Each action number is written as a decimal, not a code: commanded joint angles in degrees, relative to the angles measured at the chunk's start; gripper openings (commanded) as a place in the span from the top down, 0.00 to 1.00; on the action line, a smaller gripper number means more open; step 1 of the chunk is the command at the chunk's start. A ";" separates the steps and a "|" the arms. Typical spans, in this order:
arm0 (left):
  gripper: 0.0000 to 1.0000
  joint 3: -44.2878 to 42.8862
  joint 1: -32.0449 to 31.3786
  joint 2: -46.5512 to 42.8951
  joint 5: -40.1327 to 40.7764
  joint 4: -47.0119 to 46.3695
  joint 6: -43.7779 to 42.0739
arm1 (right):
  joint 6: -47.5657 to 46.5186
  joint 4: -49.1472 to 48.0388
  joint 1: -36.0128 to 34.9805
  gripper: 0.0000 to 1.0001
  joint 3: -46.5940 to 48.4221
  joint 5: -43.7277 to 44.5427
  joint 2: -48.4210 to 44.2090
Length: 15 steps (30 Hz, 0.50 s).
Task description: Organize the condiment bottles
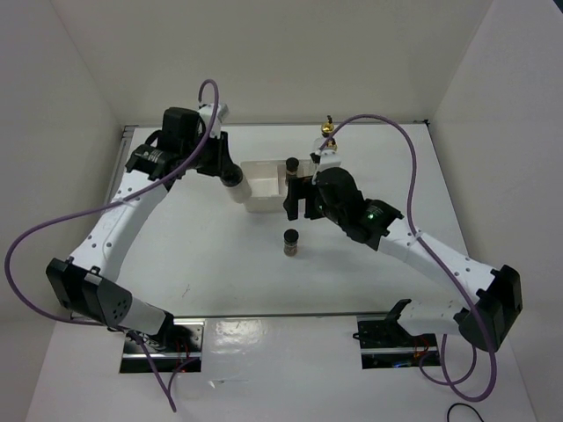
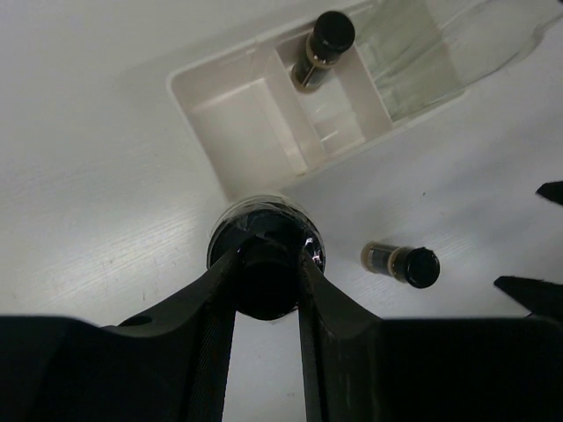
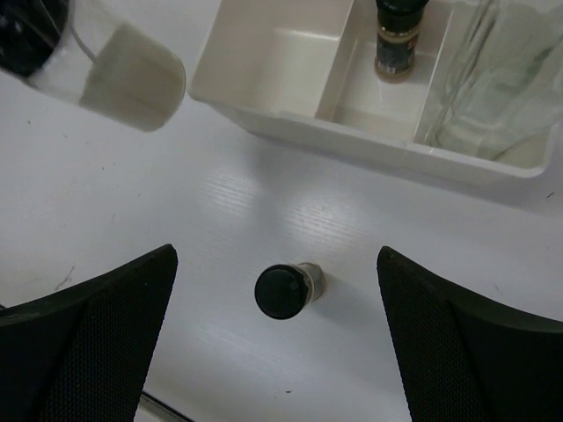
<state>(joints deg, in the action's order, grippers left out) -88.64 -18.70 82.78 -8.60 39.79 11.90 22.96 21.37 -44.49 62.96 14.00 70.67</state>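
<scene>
My left gripper is shut on the black cap of the whitish jar, just outside the left end of the white tray. The jar also shows in the right wrist view. One dark spice jar stands in the tray's middle compartment. The other dark jar stands on the table in front of the tray. My right gripper is open above that jar, not touching it. Clear glass fills the right compartment; two gold spouts show behind my right arm.
The tray's left compartment holds nothing. In the left wrist view the loose dark jar stands right of my fingers, and my right gripper's fingertips show at the right edge. White walls enclose the table.
</scene>
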 commanded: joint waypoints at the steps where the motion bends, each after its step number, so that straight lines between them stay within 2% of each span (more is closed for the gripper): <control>1: 1.00 -4.26 -0.29 2.28 -3.35 -3.75 -0.30 | 0.86 -3.00 -0.16 0.02 -3.01 -3.62 -2.30; 7: 1.00 -9.34 -0.29 9.92 -3.97 -7.01 -0.38 | -0.19 -5.37 -1.21 0.02 -5.30 -6.17 -1.69; 15: 1.00 -16.39 -0.29 19.42 -2.92 -8.49 -0.91 | -5.73 -4.14 -2.27 0.02 -2.49 -6.09 4.29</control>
<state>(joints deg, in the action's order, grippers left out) -100.68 -18.70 102.30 -10.66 36.91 11.90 20.03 19.31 -46.22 58.26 8.16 74.08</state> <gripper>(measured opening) 0.373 0.983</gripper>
